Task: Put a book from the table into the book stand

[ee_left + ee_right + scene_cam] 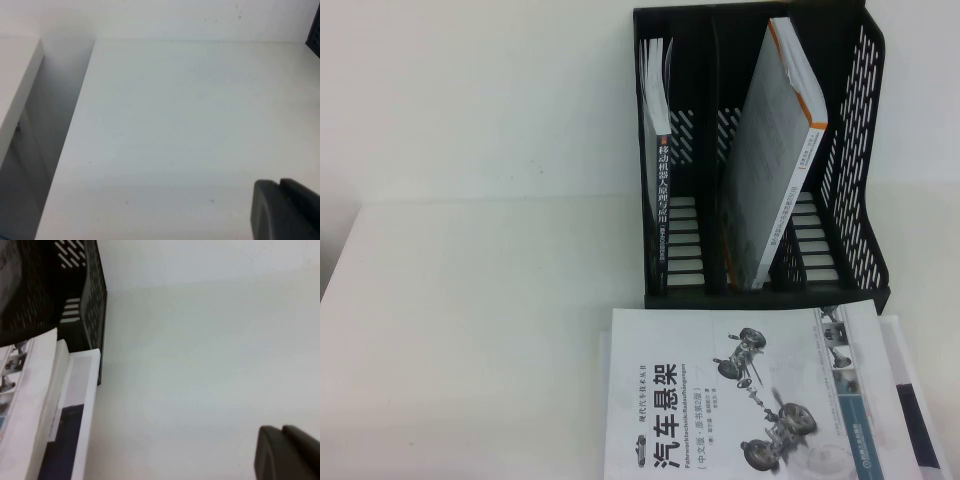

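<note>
My left gripper [287, 210] is showing only as a dark grey corner in its wrist view, hanging over bare white table [190, 130]; its jaws are shut and it is holding nothing. My right gripper [287, 452] is appearing the same way, a dark corner above open table off to the right of the books, and it too is shut and holding nothing. Neither gripper is showing in the high view.

Out from the left gripper, the table is running to a straight edge, with a shadowed gap and a second white surface [15, 85] beyond it. A pale wall is rising behind the table.

The book [740, 400] is lying flat on the table, cover up, just in front of the book stand [865, 150], on top of another white book [920, 400] that is jutting out on its right. The stand is sitting at the back of the table. A black-spined book [662, 185] is standing in its left slot, and a white book with an orange edge [780, 150] is leaning in the middle one.
</note>
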